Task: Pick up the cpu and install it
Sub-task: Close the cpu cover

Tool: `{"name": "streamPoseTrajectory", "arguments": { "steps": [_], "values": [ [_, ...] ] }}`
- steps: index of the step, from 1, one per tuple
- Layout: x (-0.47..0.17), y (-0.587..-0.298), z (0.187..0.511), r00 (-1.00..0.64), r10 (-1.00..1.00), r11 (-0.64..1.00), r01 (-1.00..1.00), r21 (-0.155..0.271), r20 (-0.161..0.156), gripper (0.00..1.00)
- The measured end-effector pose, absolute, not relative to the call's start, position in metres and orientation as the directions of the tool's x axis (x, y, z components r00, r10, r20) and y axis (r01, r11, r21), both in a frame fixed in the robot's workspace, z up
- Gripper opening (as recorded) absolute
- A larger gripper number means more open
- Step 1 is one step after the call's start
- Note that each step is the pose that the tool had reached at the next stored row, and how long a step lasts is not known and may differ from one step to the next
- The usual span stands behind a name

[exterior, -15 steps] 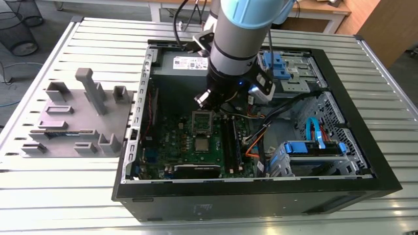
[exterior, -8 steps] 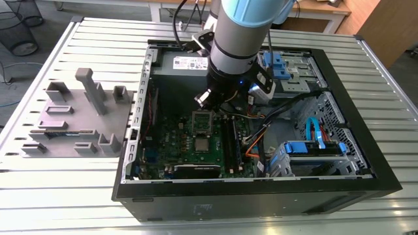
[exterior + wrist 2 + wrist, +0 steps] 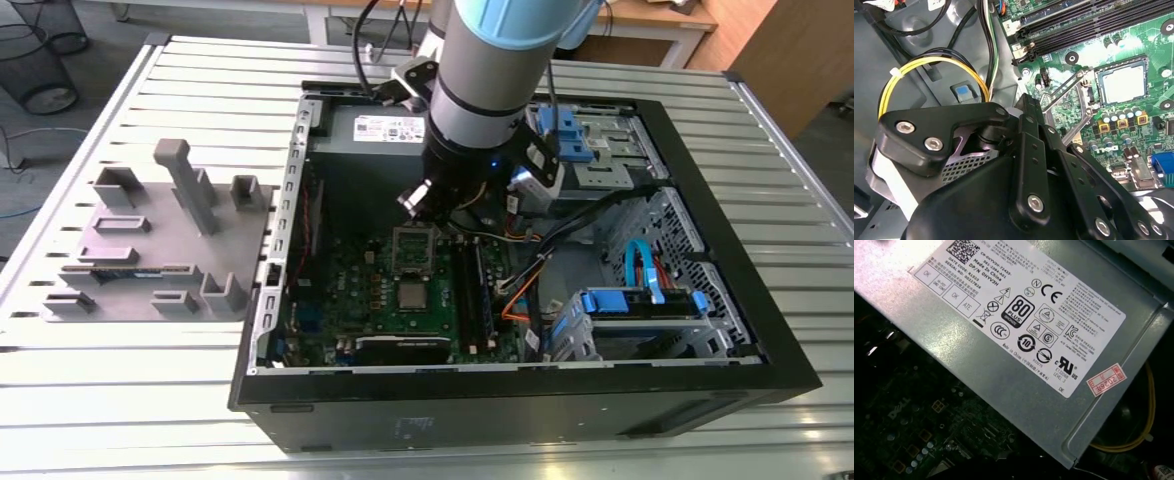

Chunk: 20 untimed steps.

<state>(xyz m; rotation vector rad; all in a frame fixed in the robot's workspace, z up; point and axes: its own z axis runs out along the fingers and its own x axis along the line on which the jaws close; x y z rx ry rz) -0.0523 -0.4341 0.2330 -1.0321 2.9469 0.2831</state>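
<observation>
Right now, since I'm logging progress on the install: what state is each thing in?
case: side open, board exposed.
cpu: lying flat in the socket, nothing gripping it.
socket frame: swung up, open.
arm: reaching down into the case, above the board.

Grey-and-blue arm [image 3: 491, 70] steep, nearly vertical from above, black gripper [image 3: 441, 203] downward at its lower end.

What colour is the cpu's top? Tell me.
The cpu is plain silvery-grey on top, seen best in the second wrist view.
</observation>
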Motion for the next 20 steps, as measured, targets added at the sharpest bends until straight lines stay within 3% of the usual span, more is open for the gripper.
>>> {"name": "streamPoseTrajectory", "arguments": {
  "steps": [20],
  "values": [
    [-0.0523,-0.4400,0.2375,-0.748,-0.661,0.731,-0.661,0.168,-0.065,0.11]
  ]
}}
